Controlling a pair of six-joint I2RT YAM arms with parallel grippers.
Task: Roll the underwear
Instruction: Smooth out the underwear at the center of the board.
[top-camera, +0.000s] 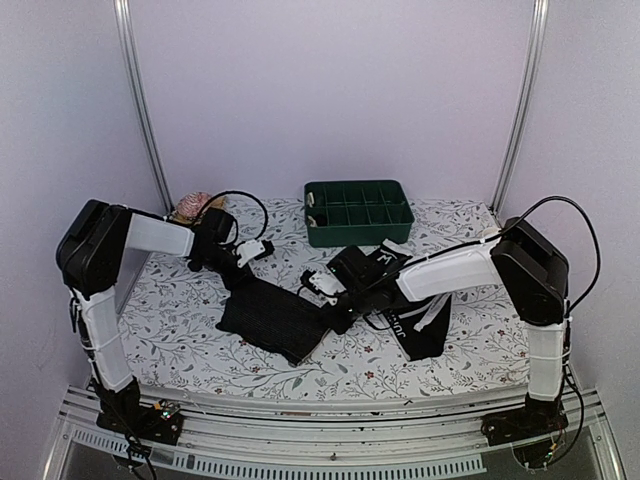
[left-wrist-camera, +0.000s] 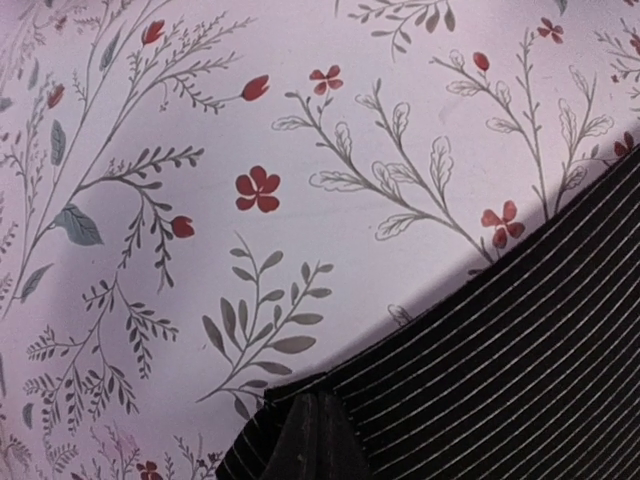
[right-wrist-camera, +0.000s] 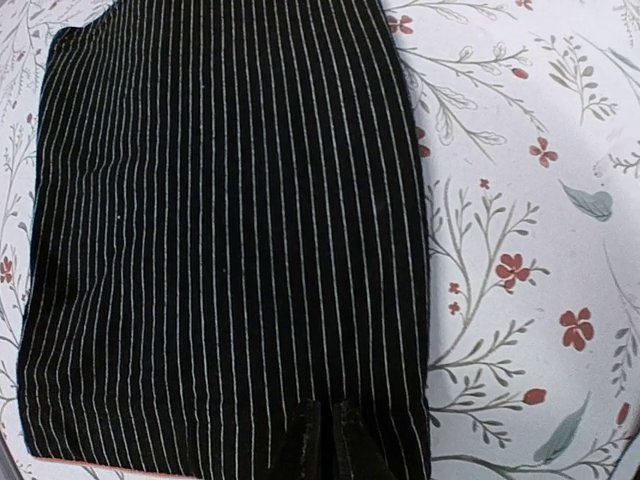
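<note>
Black underwear with thin white stripes (top-camera: 272, 318) lies flat on the flowered cloth at the table's middle. My left gripper (top-camera: 240, 282) is at its far left corner. In the left wrist view the fingertips (left-wrist-camera: 315, 440) are pressed together on that corner of the striped fabric (left-wrist-camera: 520, 360). My right gripper (top-camera: 338, 315) is at the garment's right edge. The right wrist view shows it (right-wrist-camera: 322, 445) shut on the near hem of the striped fabric (right-wrist-camera: 220, 230). A second black underwear with white lettering (top-camera: 418, 325) lies partly under the right arm.
A green compartment tray (top-camera: 358, 210) stands at the back centre. A pinkish object (top-camera: 190, 207) sits at the back left, behind the left arm. More black fabric (top-camera: 358, 265) lies between the tray and the right wrist. Flowered cloth (top-camera: 180, 320) covers the table.
</note>
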